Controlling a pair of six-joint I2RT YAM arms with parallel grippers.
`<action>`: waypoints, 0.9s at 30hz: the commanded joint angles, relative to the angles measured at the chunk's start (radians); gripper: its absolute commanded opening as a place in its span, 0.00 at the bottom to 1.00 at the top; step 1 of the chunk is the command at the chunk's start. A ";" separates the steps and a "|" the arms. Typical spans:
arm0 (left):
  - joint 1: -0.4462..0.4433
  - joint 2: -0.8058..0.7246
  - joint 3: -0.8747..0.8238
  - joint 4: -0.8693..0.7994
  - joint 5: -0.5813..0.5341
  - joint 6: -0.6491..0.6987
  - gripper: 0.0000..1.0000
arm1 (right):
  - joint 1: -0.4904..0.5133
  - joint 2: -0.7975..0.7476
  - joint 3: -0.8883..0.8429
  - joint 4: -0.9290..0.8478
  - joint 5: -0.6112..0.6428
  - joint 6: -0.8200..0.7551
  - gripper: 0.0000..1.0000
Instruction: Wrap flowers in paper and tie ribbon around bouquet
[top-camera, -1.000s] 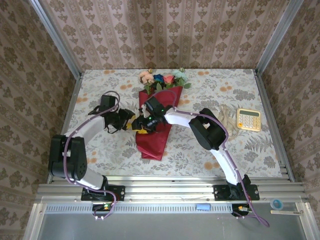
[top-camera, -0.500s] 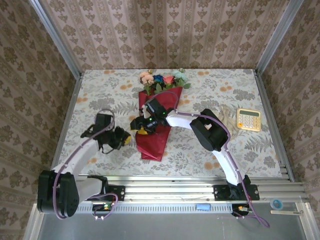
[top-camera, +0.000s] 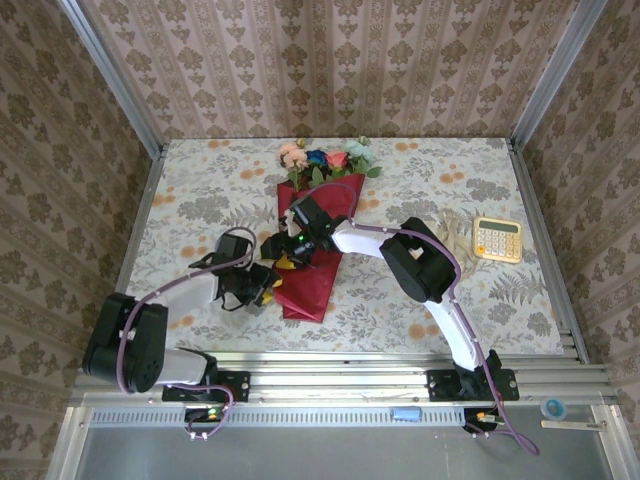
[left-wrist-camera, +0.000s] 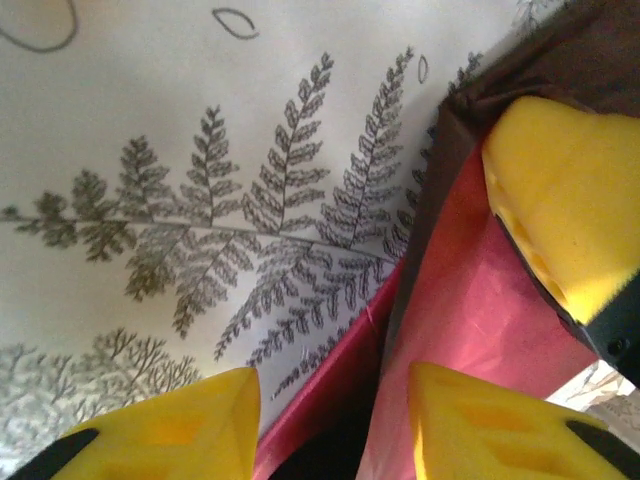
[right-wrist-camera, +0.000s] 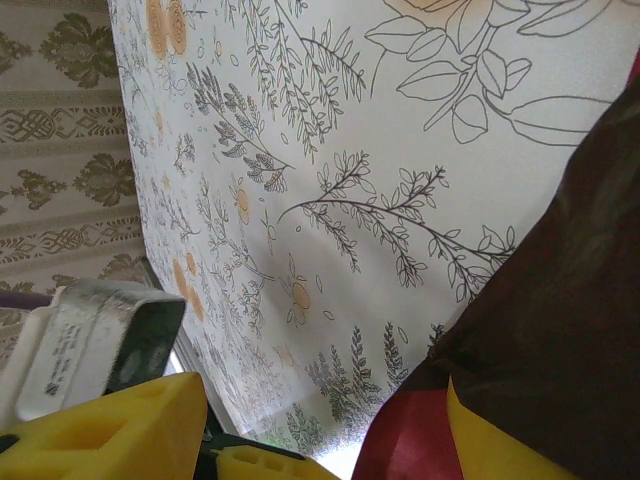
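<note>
The bouquet (top-camera: 315, 245) lies on the table as a cone of dark red paper (top-camera: 308, 285), narrow end toward me. The flowers (top-camera: 328, 160) show above its far rim. My right gripper (top-camera: 283, 252) sits at the cone's left edge, open, one finger on the paper (right-wrist-camera: 560, 330). My left gripper (top-camera: 270, 287) is lower on the same edge, open, with the paper's (left-wrist-camera: 470, 300) rim between its fingers (left-wrist-camera: 190, 425). The right gripper's yellow finger (left-wrist-camera: 565, 200) rests on the paper just beyond. The cream ribbon (top-camera: 451, 233) lies bunched at the right.
A yellow calculator (top-camera: 498, 239) sits near the right edge beside the ribbon. The floral tablecloth (top-camera: 200, 190) covers the table, with metal frame posts at the corners and patterned walls around. The right arm's purple cable loops over the bouquet's upper part.
The left arm pulled back from beside the right gripper toward me, then came in again at the cone's lower left edge. Its jaws narrowed. The right gripper barely moved.
</note>
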 joint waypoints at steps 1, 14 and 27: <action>-0.013 0.042 -0.015 0.056 -0.019 0.021 0.24 | 0.003 -0.003 0.012 -0.077 0.017 0.017 0.67; -0.035 0.028 -0.102 0.068 -0.081 -0.065 0.00 | -0.109 -0.277 0.022 -0.259 0.108 0.001 0.70; -0.049 -0.072 -0.198 0.096 -0.131 -0.242 0.00 | -0.305 -0.570 -0.541 -0.112 0.178 0.111 0.59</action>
